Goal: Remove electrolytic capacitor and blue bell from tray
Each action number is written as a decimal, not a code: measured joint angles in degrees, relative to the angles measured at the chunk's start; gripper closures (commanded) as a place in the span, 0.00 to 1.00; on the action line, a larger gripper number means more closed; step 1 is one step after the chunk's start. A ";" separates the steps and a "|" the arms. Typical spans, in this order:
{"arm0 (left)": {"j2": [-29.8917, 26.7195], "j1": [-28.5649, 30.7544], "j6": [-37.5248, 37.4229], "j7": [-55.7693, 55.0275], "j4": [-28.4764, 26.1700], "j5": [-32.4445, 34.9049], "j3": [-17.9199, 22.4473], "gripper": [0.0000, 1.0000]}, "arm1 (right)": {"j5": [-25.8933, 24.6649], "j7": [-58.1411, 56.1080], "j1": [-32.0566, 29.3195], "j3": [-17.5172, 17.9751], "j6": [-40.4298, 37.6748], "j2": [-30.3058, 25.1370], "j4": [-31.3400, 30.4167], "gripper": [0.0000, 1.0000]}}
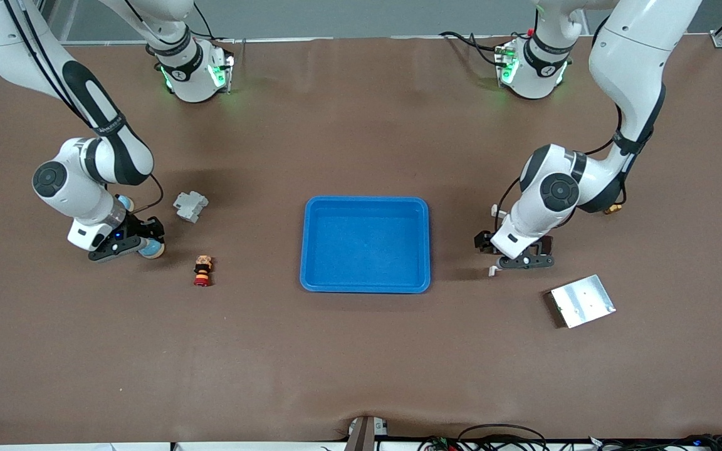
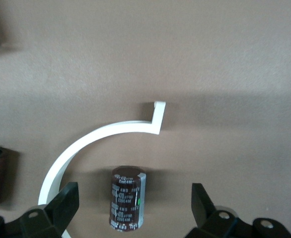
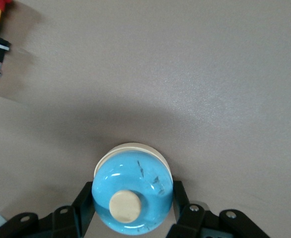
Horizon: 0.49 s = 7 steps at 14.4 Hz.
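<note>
Silver metal plate (image 1: 582, 300) lies nearest the front camera, toward the left arm's end of the table, clear of everything. Blue tray (image 1: 366, 244) sits mid-table and looks empty.

Left gripper (image 1: 527, 261) is low over the table between the tray and the plate, jaws spread wide. Wrist view shows the electrolytic capacitor (image 2: 127, 199) lying on its side on the table between the spread fingers (image 2: 66, 203), touching neither. So it is already out of the tray. A curved white plastic piece (image 2: 93, 144) lies on the table just beside the capacitor.

Right gripper (image 1: 124, 243) is down at the table toward the right arm's end, fingers pinched on the blue bell (image 3: 133, 189), also outside the tray. Whether the bell rests on the table or hangs just above it, cannot tell.

Step in hand, my read: releasing both items. To do it well, lift the left gripper straight up so neither finger clips the capacitor and rolls it. The right one should set the bell fully down before letting go, since its round body may roll.

Around: grey connector block (image 1: 190, 206) and a small red-yellow-black stacked part (image 1: 202, 270) lie near the bell. The latter is the closer obstacle if the bell rolls. Nothing blocks a vertical retreat.
</note>
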 measured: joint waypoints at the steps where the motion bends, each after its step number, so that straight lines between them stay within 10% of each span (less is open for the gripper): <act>1: -0.40 0.00 -0.54 0.00 0.47 0.00 -0.02 0.00 | 0.00 0.16 0.00 0.00 0.11 0.12 0.00 1.00; 4: -2.34 0.08 -8.58 0.00 4.12 0.00 -0.09 0.00 | 0.00 1.00 0.03 0.04 0.25 0.30 0.00 1.00; 5: -3.08 0.38 -12.49 0.00 5.83 0.00 -0.09 0.00 | 0.00 1.19 0.04 0.05 0.26 0.31 0.00 0.80; 6: -3.79 1.01 -16.25 0.00 7.59 0.00 -0.09 0.00 | 0.01 1.32 0.04 0.06 0.26 0.31 0.00 0.28; 7: -4.44 1.90 -19.54 0.00 9.42 -0.05 -0.09 0.00 | 0.03 1.59 0.04 0.06 0.27 0.31 0.00 0.00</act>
